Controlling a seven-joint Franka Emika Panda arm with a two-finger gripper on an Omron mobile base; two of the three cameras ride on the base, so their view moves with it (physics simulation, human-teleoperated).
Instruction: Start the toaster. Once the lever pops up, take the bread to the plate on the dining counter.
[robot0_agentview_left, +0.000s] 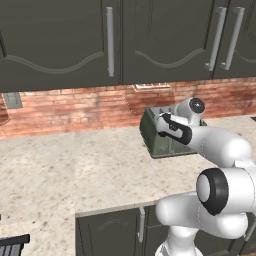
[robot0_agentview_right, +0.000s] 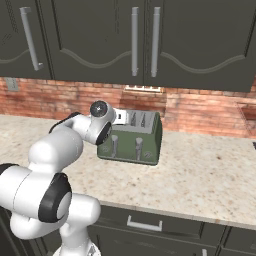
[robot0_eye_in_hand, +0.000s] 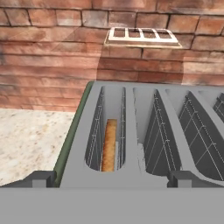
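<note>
Hand view | we see our gripper (robot0_eye_in_hand: 112, 179) spread wide, holding nothing | just ahead, between the fingertips, the toaster (robot0_eye_in_hand: 148, 131) top | the bread (robot0_eye_in_hand: 109, 145) sunk in the slot nearest our left tip | beyond, a brick wall (robot0_eye_in_hand: 52, 57) with an outlet (robot0_eye_in_hand: 142, 36)

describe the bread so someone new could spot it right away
Find the dark green toaster on the speckled counter below the brick wall. In its silvery slotted top, the bread stands on edge in the end slot, the one slot with something brown inside.
</note>
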